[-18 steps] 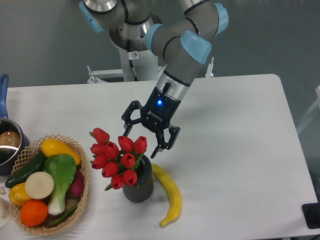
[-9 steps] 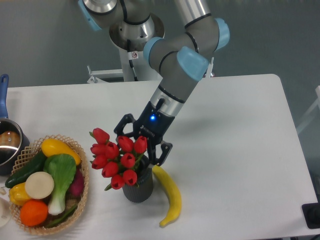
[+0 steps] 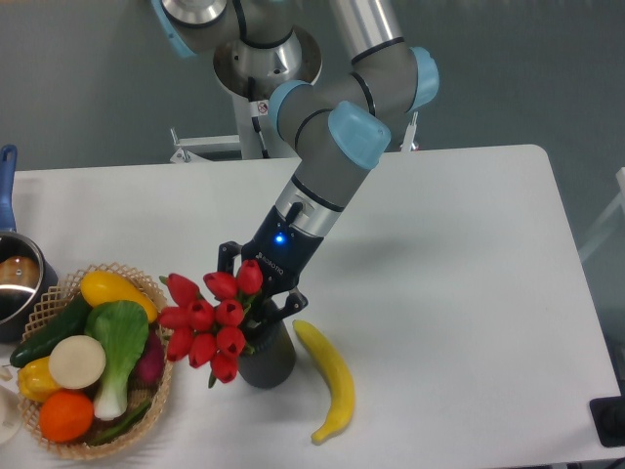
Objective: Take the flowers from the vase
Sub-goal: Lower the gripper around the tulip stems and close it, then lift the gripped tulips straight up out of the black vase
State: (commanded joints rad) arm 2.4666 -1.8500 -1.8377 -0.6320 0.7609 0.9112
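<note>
I have the gripper [image 3: 260, 303] down in the flowers [image 3: 208, 318], right at the mouth of the vase [image 3: 268, 359], which stands near the front edge of the bench [image 3: 469, 293], a little left of its middle. The red buds lean toward the left edge, out over the vase's rim, and they hide most of the fingers from me. I see one dark finger [image 3: 288, 303] on the right of the stems and part of another behind the buds, and they have closed on the stems.

I judge this to be the grasping step: the bunch is still seated in the vase and nothing is lifted. Next I need a straight pull upward along the vase, slow enough that it does not tip or ride up with the bunch.

A yellow banana [image 3: 328, 379] lies just beside the vase on its right. Toward the front left corner sits a wicker basket [image 3: 156, 391] of vegetables, and a pot [image 3: 15, 283] with a blue handle stands at the left edge. The bench top is plain white, the wall behind grey, with the arm's base at the back edge.
</note>
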